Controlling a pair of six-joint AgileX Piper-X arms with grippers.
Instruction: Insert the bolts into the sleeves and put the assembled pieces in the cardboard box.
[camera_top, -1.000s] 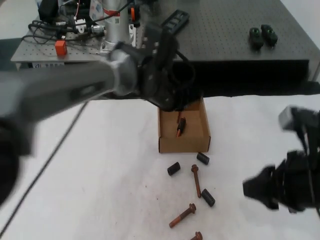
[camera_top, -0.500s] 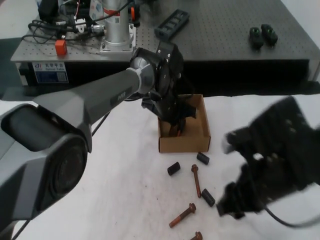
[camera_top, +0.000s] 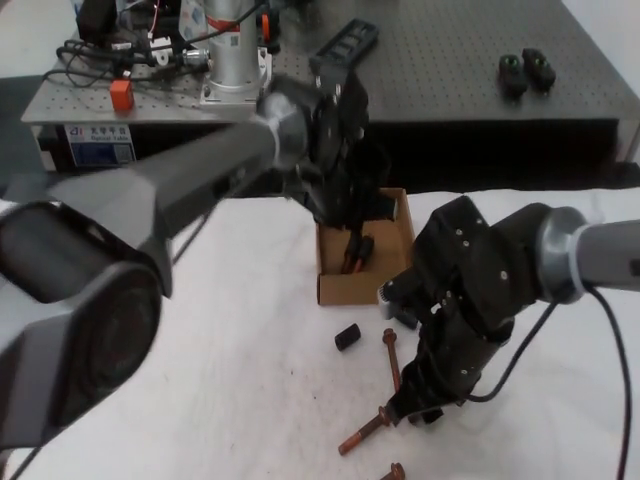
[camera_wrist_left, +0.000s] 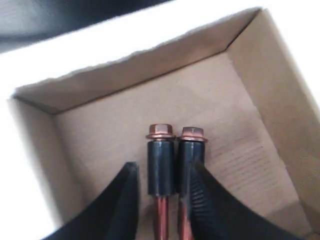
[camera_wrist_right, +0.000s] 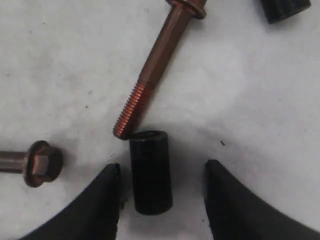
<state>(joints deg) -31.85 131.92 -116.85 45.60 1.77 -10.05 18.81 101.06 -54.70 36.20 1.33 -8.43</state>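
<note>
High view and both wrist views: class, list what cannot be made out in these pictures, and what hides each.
1. High view: the right arm covers the black cylindrical sleeve lying between the fingers of the right gripper.
2. Left wrist view: the picture's edge cuts off the shanks of two copper bolts in black sleeves.
3. Right wrist view: the edge cuts off the shank of a copper bolt.

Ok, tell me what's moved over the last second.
The right gripper swung in from the right side of the bench and now sits open, straddling a loose sleeve that lies by a bolt. The left gripper stayed over the cardboard box, open above two assembled pieces. The box, the far sleeve and the near bolt kept their places.
</note>
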